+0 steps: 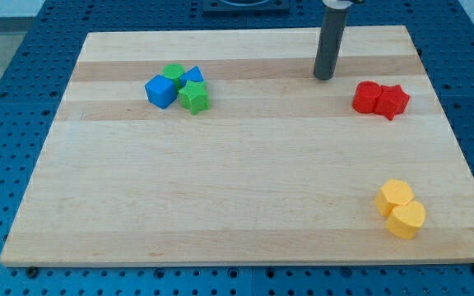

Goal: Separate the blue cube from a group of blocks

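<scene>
The blue cube [160, 90] sits at the view's upper left, on the left side of a tight group. Touching it are a green round block [173, 72], a blue triangular block [192, 76] and a green star-like block [194, 97]. My tip [325, 77] rests on the wooden board [220, 181] at the view's upper right, far to the right of the group and touching no block.
Two red blocks [380, 99] lie together just right of and below my tip. Two yellow blocks [401, 209] lie together at the view's lower right. A blue perforated table [6, 164] surrounds the board.
</scene>
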Controlling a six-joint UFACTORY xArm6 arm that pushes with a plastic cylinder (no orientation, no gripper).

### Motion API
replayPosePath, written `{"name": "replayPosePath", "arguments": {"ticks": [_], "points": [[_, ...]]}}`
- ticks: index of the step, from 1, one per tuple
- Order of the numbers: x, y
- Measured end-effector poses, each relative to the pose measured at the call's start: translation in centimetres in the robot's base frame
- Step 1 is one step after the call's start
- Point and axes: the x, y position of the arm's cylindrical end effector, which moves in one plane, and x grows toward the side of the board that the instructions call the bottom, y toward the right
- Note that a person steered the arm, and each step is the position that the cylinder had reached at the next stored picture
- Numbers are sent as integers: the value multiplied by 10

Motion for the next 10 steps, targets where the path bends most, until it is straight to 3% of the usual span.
{"name": "replayPosePath", "arguments": {"ticks": [1, 3, 4, 6, 7, 10], "points": [[20, -6], [104, -67], [96, -127], [95, -175], [73, -212], [53, -246]]}}
